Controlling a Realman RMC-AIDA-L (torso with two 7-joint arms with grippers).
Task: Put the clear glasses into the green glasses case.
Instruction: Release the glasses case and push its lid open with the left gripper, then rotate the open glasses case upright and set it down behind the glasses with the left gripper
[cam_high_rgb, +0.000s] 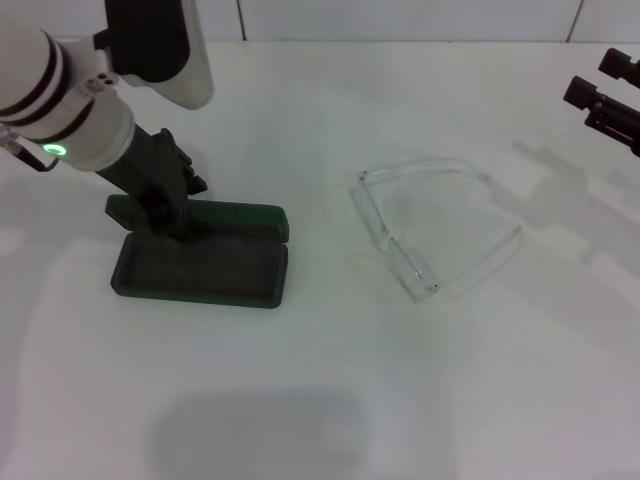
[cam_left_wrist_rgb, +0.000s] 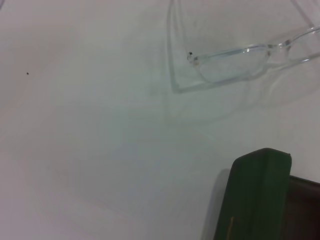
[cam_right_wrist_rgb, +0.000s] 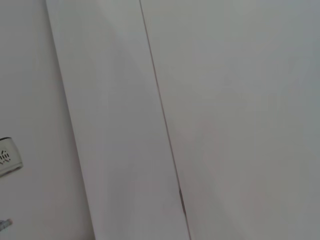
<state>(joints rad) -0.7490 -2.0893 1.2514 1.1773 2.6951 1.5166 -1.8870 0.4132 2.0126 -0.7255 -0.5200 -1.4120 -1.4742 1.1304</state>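
The green glasses case (cam_high_rgb: 205, 268) lies open at the left of the white table, its lid (cam_high_rgb: 240, 217) folded back behind the dark-lined tray. My left gripper (cam_high_rgb: 170, 208) is down near the middle of that lid, right against it. The left wrist view shows a corner of the green glasses case (cam_left_wrist_rgb: 256, 192) close by. The clear glasses (cam_high_rgb: 432, 228) rest unfolded on the table to the right of the case, apart from it; the clear glasses (cam_left_wrist_rgb: 235, 56) also show in the left wrist view. My right gripper (cam_high_rgb: 603, 92) hangs open at the far right edge, well away from both.
Bare white tabletop (cam_high_rgb: 330, 400) spreads in front of the case and glasses. A wall seam runs behind the table. The right wrist view shows mostly white panels (cam_right_wrist_rgb: 225, 100).
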